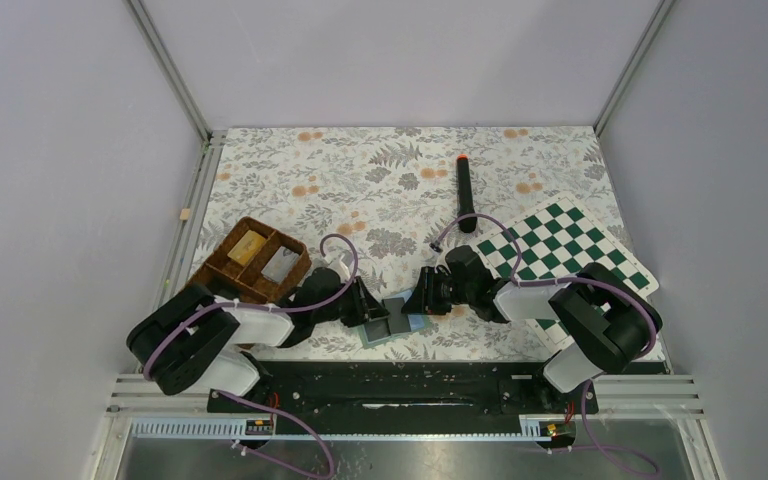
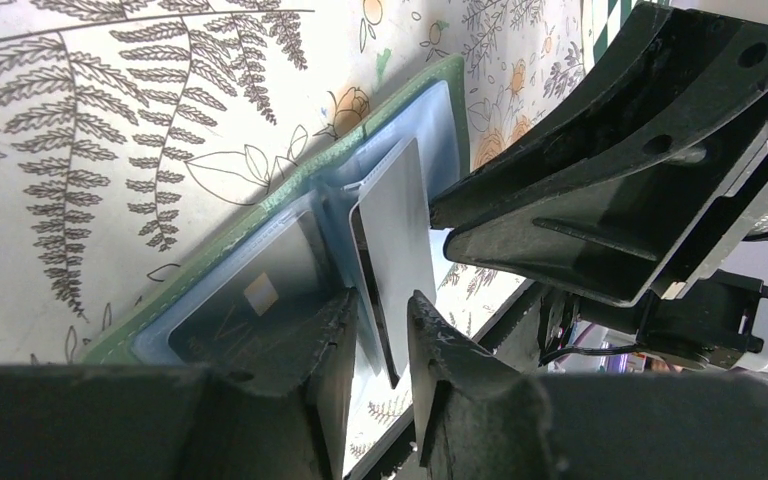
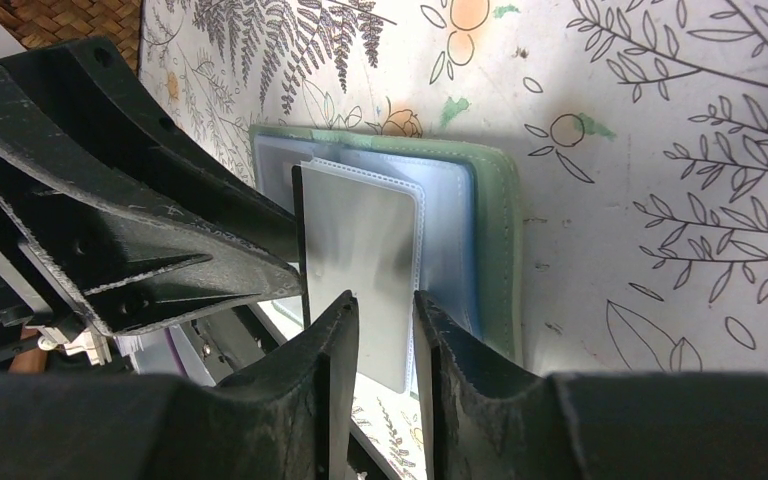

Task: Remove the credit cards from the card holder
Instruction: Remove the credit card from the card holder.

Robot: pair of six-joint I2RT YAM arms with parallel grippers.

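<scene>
The card holder (image 1: 392, 322) lay open and flat on the flowered bench (image 1: 360, 180), close to the near edge, between the two arms. The left fingers (image 1: 368, 312) reached it from the left and the right fingers (image 1: 428, 300) from the right, the two almost meeting over it.

In the left wrist view, a dark card (image 2: 250, 300) with a small gold chip sat in the blue pocket of the panel next to the green rim. A silvery card (image 2: 400, 240) stood up from the fold, tilted. Its lower end ran into the gap between the left fingers, which were partly open with a little space showing on each side of it. They straddled the card and did not look clamped on it.

In the right wrist view, the same silvery leaf faced the camera inside a clear sleeve (image 3: 415, 210) with a stitched edge. The right fingers were partly open too, set in front of its lower part. Whether their tips touched it I cannot tell.

Left of the arms stood a brown divided tray (image 1: 222, 275) with a yellowish block (image 1: 248, 245) in one compartment and a flat grey piece (image 1: 278, 265) in the next. A chessboard (image 1: 560, 245) lay at the right, and a black stick (image 1: 465, 195) with a red tip lay to the left of it.
</scene>
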